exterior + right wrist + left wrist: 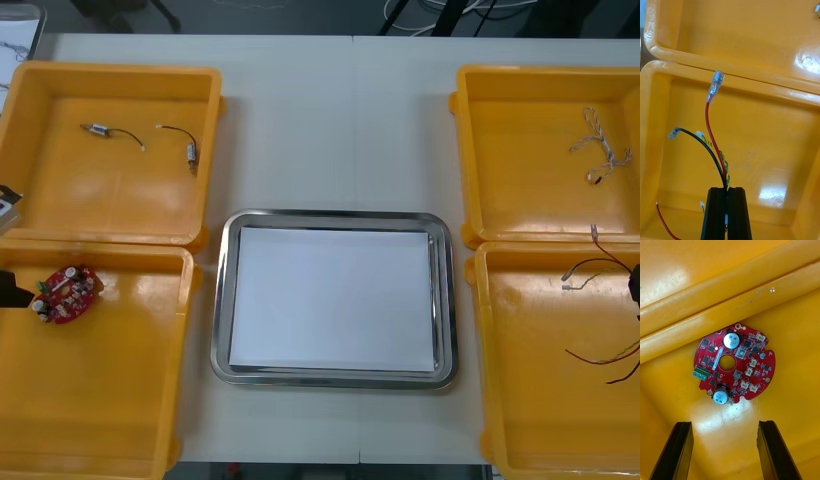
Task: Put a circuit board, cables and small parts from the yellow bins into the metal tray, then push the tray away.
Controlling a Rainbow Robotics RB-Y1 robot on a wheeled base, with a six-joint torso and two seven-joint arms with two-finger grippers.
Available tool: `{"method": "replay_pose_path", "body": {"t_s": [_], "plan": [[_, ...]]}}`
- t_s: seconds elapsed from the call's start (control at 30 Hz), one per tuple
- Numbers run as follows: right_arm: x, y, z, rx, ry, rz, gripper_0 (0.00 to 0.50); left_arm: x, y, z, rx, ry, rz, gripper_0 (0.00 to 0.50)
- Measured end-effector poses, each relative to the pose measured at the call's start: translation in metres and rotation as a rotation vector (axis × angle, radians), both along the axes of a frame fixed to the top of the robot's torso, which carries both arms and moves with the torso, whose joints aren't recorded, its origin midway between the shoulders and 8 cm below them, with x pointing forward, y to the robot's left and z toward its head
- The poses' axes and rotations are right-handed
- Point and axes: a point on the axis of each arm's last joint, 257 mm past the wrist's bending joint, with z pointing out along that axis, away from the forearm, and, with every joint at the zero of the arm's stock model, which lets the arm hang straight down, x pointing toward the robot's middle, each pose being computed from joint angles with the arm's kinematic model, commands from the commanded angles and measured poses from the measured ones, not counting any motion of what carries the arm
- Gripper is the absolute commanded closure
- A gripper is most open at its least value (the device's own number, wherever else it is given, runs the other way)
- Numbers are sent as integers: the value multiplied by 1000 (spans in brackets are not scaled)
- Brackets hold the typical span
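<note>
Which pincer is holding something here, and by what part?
The right pincer is shut on the cables, gripping the wires back from their connector ends. The left pincer is open over the circuit board, holding nothing.

Bright, even light from overhead. The table (300, 120) is evenly lit and shadows are soft.

Metal tray (222, 300): rim mirrors thin bright lines; white inside is the brightest patch in the room.

Yellow bins (210, 160): shallow shade under the inner walls.

Right gripper (727, 189), clamped on the cables (724, 168): white glare on the bin floor just beside its fingers, another patch on the bin beyond.

Left gripper (724, 423), fingers apart: hot spot on the floor between fingers and circuit board (733, 363), broad sheen on the rim past the board. The black fingers stay dull.
</note>
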Motion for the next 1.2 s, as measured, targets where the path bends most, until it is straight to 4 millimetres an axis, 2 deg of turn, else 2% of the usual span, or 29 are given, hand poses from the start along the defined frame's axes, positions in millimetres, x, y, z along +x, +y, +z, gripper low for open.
{"method": "replay_pose_path", "body": {"t_s": [0.3,0.53,1.2], "plan": [[0,6,1,13,1,21,500,8,-1,-16,-22,-25,11,0],[4,14,7,12,-8,53,500,6,1,-27,-12,-15,13,0],[13,67,8,-72,25,274,500,7,10,-49,-5,-18,32,0]]}}
